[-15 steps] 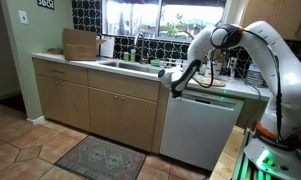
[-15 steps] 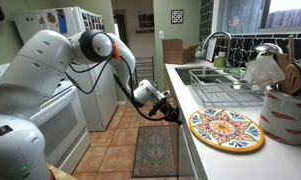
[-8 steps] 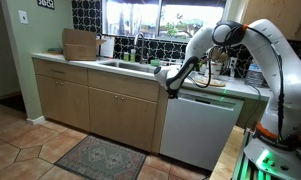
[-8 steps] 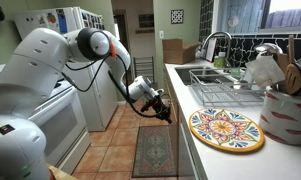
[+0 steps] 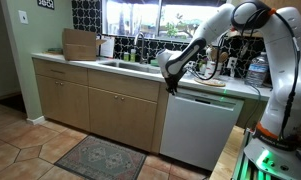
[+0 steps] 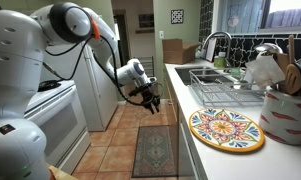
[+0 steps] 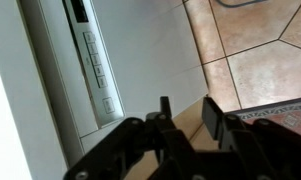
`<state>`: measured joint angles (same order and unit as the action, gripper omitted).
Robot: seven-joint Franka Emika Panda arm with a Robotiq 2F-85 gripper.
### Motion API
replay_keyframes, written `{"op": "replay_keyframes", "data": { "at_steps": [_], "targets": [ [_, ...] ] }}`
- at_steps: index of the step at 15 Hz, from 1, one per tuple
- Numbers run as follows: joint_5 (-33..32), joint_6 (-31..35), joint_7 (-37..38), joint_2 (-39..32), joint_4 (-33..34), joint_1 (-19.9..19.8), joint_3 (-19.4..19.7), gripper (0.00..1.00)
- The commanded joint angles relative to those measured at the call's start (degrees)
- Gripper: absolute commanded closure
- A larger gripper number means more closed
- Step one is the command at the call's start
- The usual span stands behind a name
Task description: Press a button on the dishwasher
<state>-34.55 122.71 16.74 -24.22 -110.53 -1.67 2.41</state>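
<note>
The dishwasher (image 5: 200,128) is a plain white front under the counter, right of the tan cabinets. In the wrist view its white door (image 7: 140,45) fills the upper middle, and a row of small pale buttons (image 7: 95,62) runs along its top strip. My gripper (image 5: 171,84) hangs at the dishwasher's upper left corner, just off the counter edge. It also shows in an exterior view (image 6: 150,97), out over the floor. In the wrist view the gripper (image 7: 188,115) has its fingers apart with nothing between them and touches no button.
Tan cabinet doors (image 5: 95,105) stand left of the dishwasher. A patterned rug (image 5: 100,157) lies on the tile floor. The sink (image 6: 205,75), a drying rack, a painted plate (image 6: 226,129) and a utensil crock are on the counter. A white stove (image 6: 50,115) and fridge stand opposite.
The arm has lifted and the gripper has drawn back and upward from the dishwasher's top edge, away from the counter front. Nothing else moved.
</note>
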Motion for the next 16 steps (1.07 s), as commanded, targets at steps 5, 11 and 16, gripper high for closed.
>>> {"op": "replay_keyframes", "data": {
  "at_steps": [5,11,16],
  "targets": [
    [12.8,2.6,-12.6,25.8,-21.7,-0.8,-0.3,0.01],
    [17.2,0.4,-20.1,33.1,-25.3,-2.3,1.7,0.00],
    [17.4,0.4,-21.0,34.0,-25.7,-2.6,1.6,0.00]
  ]
}}
